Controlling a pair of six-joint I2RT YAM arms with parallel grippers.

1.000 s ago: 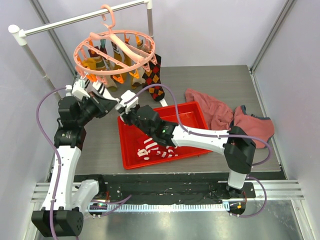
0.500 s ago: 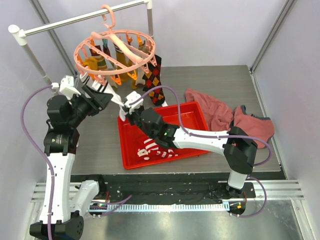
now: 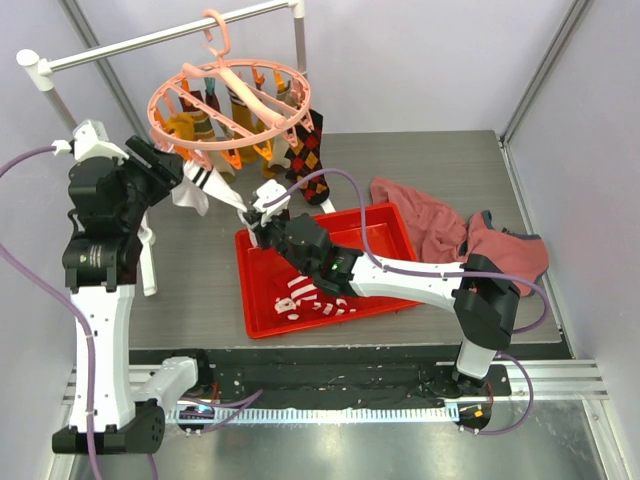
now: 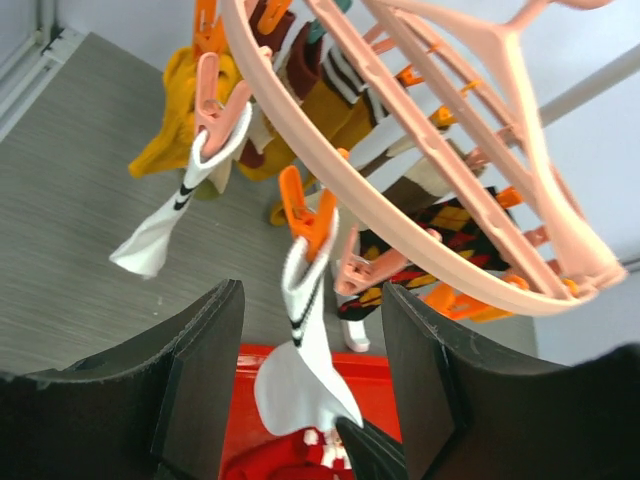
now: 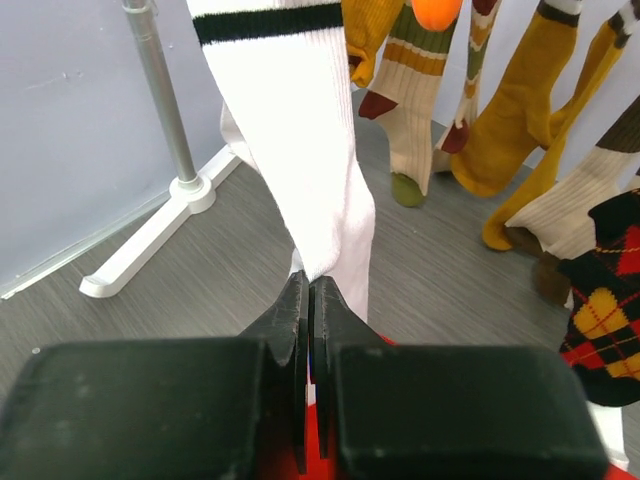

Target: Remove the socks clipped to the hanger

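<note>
The salmon-pink round hanger [image 3: 235,105] [image 4: 420,200] hangs by its hook from the white rail. Several socks dangle from its pegs, among them mustard yellow [image 3: 185,128] and dark argyle [image 3: 310,160] ones. A white sock with dark bands [image 3: 205,185] [image 4: 300,370] [image 5: 300,150] hangs from an orange peg [image 4: 305,215]. My right gripper [image 3: 257,213] [image 5: 312,285] is shut on its toe end. My left gripper [image 3: 163,168] [image 4: 312,295] stands open beside the hanger's left rim, and the sock shows between its fingers, untouched. A red-and-white striped sock [image 3: 310,298] lies in the red tray.
The red tray [image 3: 385,225] sits mid-table under my right arm. A reddish-pink cloth [image 3: 450,235] lies at the right. The white rail [image 3: 150,40] crosses the back, its upright [image 5: 160,90] and foot [image 5: 150,240] at the left. A second white sock [image 4: 165,225] hangs from a pink peg.
My left gripper opened and pulled back up and to the left, toward the pegs. My right gripper closed on the white sock's toe and shifted slightly.
</note>
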